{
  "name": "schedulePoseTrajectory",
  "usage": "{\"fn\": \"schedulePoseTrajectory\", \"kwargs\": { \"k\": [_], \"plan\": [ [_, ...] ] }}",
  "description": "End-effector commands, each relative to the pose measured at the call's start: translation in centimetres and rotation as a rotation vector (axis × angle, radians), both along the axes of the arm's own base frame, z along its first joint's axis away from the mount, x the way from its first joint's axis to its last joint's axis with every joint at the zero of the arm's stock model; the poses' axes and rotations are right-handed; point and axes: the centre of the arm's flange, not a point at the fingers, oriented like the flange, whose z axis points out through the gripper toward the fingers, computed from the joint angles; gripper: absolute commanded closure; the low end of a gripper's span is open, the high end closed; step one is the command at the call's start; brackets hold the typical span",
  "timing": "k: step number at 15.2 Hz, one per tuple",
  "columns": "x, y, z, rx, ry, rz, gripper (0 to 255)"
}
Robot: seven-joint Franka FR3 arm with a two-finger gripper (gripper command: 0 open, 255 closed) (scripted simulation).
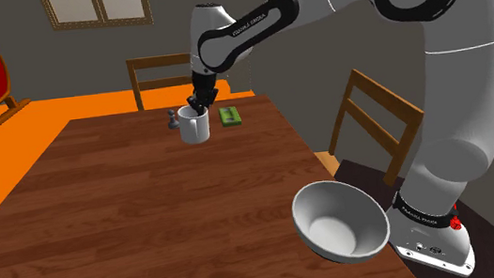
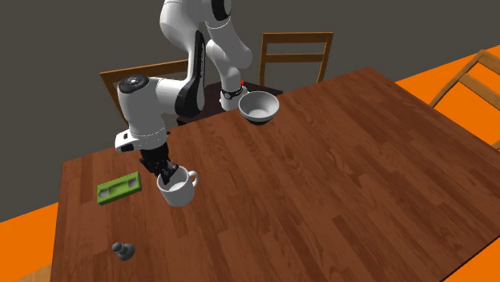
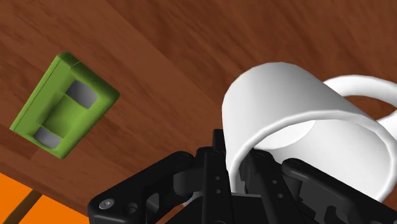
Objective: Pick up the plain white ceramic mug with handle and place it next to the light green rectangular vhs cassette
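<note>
step: carry. The white mug [image 2: 176,190] is in the grasp and close to the green cassette [image 2: 119,189]; placing is not yet done.
next move: probably shift a little toward the cassette, level the mug, lower it until the base sits flat, then open. Risk is nudging the cassette or tipping the mug on release.
worktop [image 1: 101,205]: dark wood, carries everything.
hand [image 2: 164,172]: narrow, pinching the mug's rim wall, one finger inside and one outside; touches nothing else.
mug: far end of the worktop, tilted, handle pointing away from the cassette; seems just clear of the wood, not certain.
cassette: flat on the worktop, near the mug, not touching it.
small dark piece [image 2: 122,251]: on the worktop, apart from both.
</note>
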Motion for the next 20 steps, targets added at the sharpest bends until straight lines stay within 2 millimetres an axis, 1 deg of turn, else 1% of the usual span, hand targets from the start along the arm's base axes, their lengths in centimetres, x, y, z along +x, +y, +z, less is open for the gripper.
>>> {"fn": "schedulePoseTrajectory", "kwargs": {
  "k": [1, 8, 16, 17, 20],
  "plan": [
    [-0.1, 0.0, -1.1, 0.000, -0.001, 0.000, 255],
    [-0.1, 0.0, -4.7, 0.000, -0.001, 0.000, 255],
    [-0.1, 0.0, -4.7, 0.000, -0.001, 0.000, 255],
    [-0.1, 0.0, -4.7, 0.000, -0.001, 0.000, 0],
    [-0.1, 0.0, -4.7, 0.000, -0.001, 0.000, 0]
  ]
}}
